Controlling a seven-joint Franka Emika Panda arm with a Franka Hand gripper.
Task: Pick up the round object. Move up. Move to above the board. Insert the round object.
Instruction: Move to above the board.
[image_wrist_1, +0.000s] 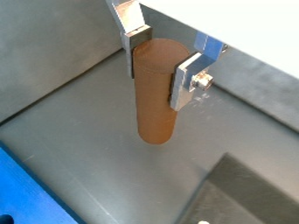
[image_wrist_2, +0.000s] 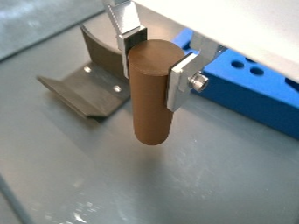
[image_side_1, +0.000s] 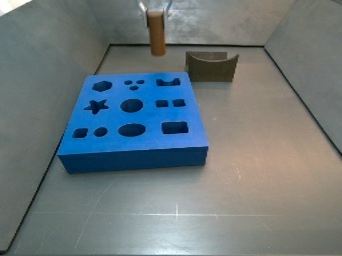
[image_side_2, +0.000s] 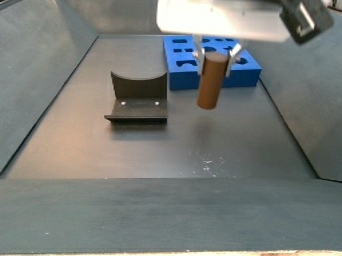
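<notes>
The gripper squeezes the round object between its two silver fingers, near the peg's top end. The peg hangs straight down from the gripper, and its bottom end is up off the gray floor. In a side view, the board lies flat on the floor, off to one side of the gripper, not under it. The dark fixture stands near the peg, not touching it.

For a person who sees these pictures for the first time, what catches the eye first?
The gripper holds the round object upright, clear above the grey floor. The bright blue board lies flat beyond it, not yet under the peg. The dark fixture stands beside the board.
</notes>
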